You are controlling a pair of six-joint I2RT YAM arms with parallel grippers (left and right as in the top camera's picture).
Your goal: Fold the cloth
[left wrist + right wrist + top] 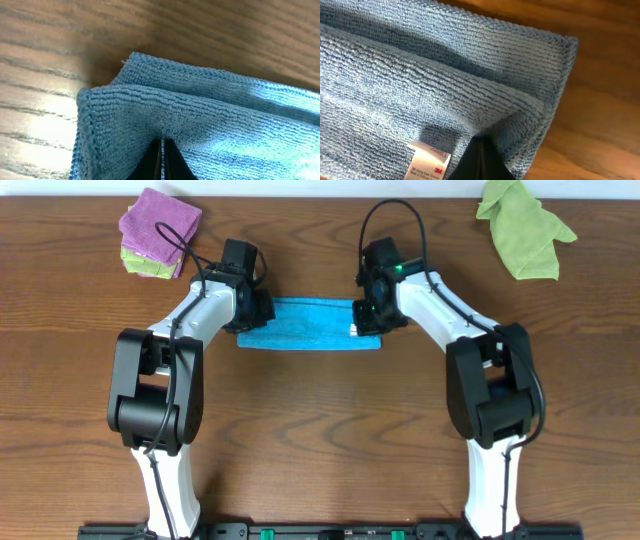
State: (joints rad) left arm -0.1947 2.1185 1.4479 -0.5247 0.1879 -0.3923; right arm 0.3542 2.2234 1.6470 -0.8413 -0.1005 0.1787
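The left gripper (pixel 162 142) and right gripper (pixel 479 141) are pinching opposite ends of the folded bright sky-blue fabric cloth (pixel 312 326).

"How many cloths do you count?"

"Four. One blue cloth (pixel 310 327), one purple cloth (pixel 160 220), and two green ones: a lime cloth (pixel 145 266) and a light green cloth (pixel 522 225)."

"Any tags?"

"One tag (pixel 427 164), white, on the blue."

"And arms?"

"Two: the left arm (pixel 160 380) and the right arm (pixel 490 380)."

"Grippers?"

"Two again, one per arm: the left gripper (pixel 162 159) and the right gripper (pixel 480 159). Each shows two fingers, so four in all."

"Tables?"

"One table (pixel 320 440), wood-grained."

"So four cloths, one tag, two arms, two grippers, one table?"

"That is my count."
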